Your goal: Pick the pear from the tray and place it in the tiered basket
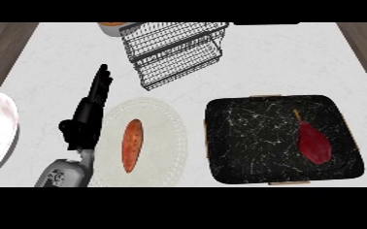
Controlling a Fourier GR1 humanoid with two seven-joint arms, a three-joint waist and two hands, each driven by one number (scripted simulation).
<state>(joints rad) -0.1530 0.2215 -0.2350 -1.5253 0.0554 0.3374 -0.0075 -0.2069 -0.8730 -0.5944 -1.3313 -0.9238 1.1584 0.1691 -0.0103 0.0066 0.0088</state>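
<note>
One hand (87, 110), my left, lay open and empty; pear (314, 142) on tray (237, 126) far across, risking an awkward reach.

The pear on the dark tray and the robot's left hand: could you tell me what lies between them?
In the head view, a white plate holding an orange-red food item lies between the left hand and the pear.

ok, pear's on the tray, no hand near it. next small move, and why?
Probably bring the right hand, out of view, in over the red pear lying untouched on the black marble tray. The open left hand rests beside the white plate, farther away.
</note>
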